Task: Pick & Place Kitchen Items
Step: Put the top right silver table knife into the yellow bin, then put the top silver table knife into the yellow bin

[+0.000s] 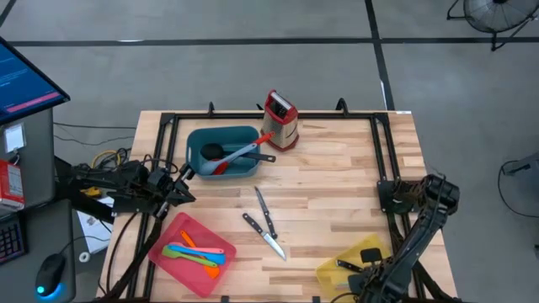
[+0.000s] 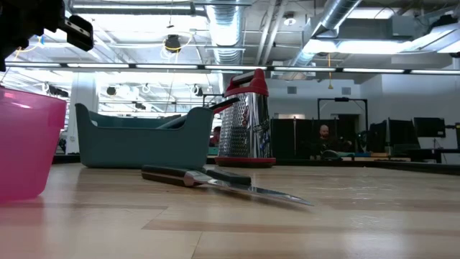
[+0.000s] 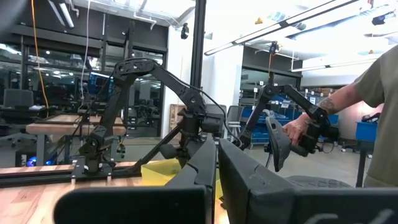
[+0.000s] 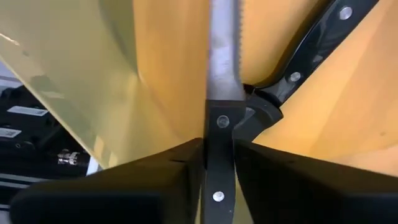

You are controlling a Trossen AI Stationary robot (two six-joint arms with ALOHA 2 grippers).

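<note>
My right gripper [image 1: 357,276] hangs steeply over the yellow tray [image 1: 337,269] at the near right, shut on a black-handled steel knife [image 4: 222,68]. Its serrated blade points down into the tray. A second knife [image 4: 314,53] lies in that tray beside it. More knives [image 1: 264,224] lie flat on the wood mid-table. The teal tray [image 1: 195,141] holds a black ladle, a red spoon and a grey-blue spoon [image 1: 244,154]. The pink tray [image 1: 173,231] holds small coloured plastic utensils [image 1: 198,254]. My left gripper [image 3: 217,180] waits shut at the left edge. My right gripper pinches the knife's black handle [image 4: 219,134] between its two fingers, just behind the blade. The fingers [image 4: 168,165] come from above, pointing steeply down, and lie along the knife. The blade reaches away from the fingers into the yellow tray; whether its tip rests there is out of frame.
A steel box grater with a red top [image 1: 280,120] stands at the far edge beside the teal tray. Black frame rails [image 1: 381,147] run along the table's left, far and right sides. A person [image 3: 373,106] stands beyond the table's right side.
</note>
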